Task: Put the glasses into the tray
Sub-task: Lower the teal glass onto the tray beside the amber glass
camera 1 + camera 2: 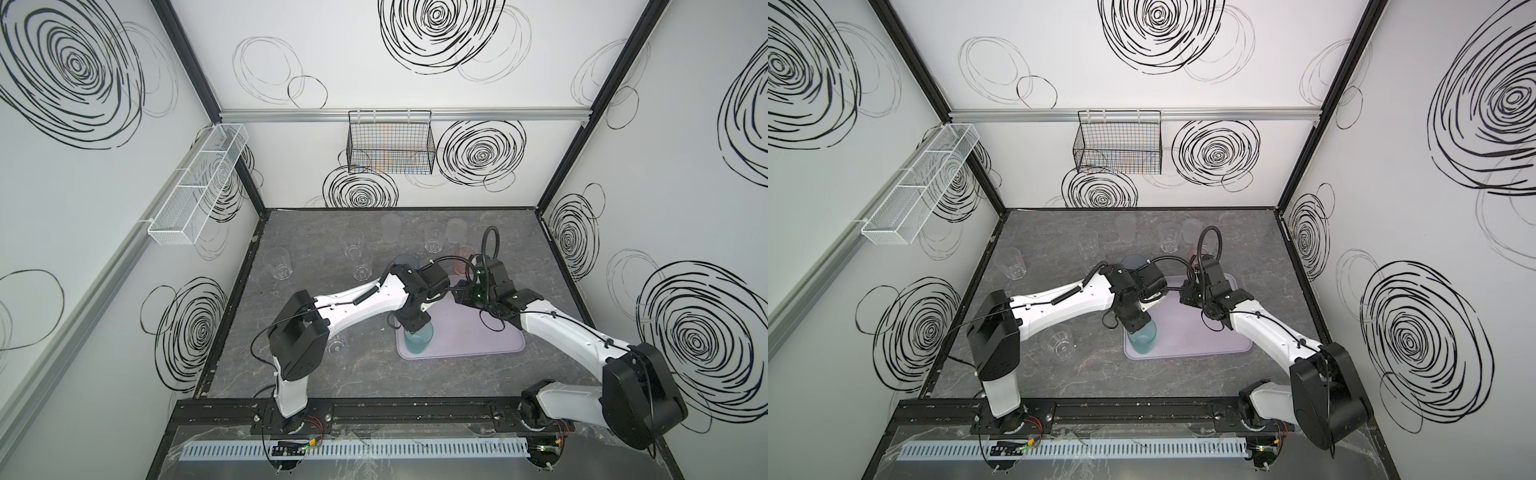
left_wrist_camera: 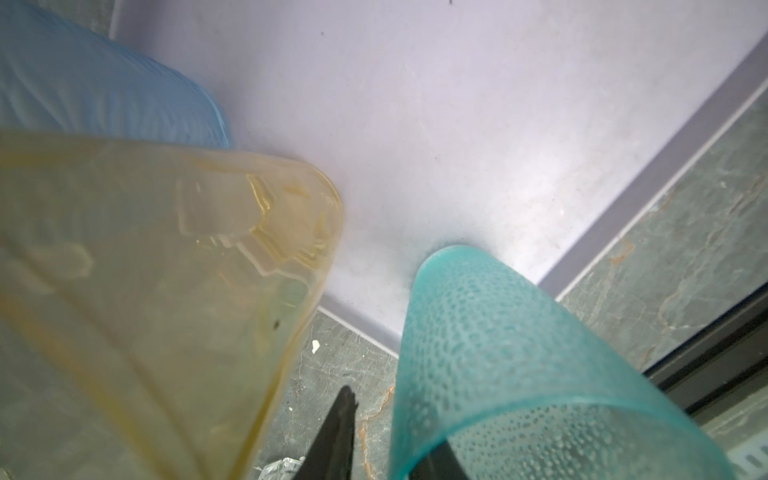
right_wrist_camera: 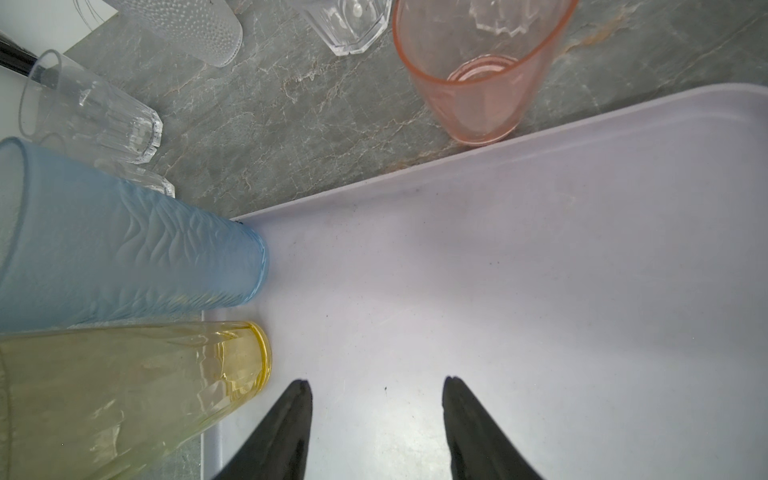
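While the teal glass (image 1: 417,338) stands upright in the near left corner of the tray (image 1: 490,343), the left claw (image 2: 392,419) reaches down over its rim, one finger inside the glass and one outside. Its jaws are parted a little. The left wrist view shows the outer finger (image 2: 340,432) clear of the glass wall, so nothing is gripped. Two more glasses stand along the tray's left side: the blue glass (image 3: 124,249) in the far left corner, and the amber glass (image 3: 137,386) between it and the teal one. Above the tray's bare middle hovers the right claw (image 3: 378,381), jaws well apart and empty. The pink glass (image 3: 478,83) sits on the desk (image 3: 270,124) just beyond the tray's far rim. Frosted glasses (image 1: 390,228) and clear glasses (image 1: 354,245) stand farther out past that rim.
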Tool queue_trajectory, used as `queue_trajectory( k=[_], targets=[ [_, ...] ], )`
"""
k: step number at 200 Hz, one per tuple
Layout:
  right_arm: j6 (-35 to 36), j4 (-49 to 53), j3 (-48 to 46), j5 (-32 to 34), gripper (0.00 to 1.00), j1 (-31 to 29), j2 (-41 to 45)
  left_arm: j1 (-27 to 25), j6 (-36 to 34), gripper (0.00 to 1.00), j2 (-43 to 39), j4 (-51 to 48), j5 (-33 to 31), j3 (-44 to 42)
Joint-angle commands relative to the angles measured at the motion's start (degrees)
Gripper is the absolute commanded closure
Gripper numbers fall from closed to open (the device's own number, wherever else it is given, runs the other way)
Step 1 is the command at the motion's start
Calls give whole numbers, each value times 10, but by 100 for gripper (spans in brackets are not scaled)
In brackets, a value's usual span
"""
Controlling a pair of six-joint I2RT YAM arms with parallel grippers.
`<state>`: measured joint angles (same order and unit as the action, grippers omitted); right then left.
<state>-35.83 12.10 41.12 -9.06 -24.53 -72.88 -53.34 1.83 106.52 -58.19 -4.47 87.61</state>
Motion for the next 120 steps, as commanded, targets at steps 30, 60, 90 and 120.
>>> queue_trajectory(
  k=[30,60,90,120],
  targets=[
    [-17,-4,3,7,45,-31,-13,22,-3,74,-34,-4,-13,-17],
    [-28,-13,9,9,45,-49,-25,27,-2,74,-45,0,-4,-25],
    [-29,-10,19,13,45,-62,-39,17,-3,75,-46,8,26,-28],
    [-32,-9,21,16,45,-70,-40,7,-5,75,-43,6,20,-31]
  ],
)
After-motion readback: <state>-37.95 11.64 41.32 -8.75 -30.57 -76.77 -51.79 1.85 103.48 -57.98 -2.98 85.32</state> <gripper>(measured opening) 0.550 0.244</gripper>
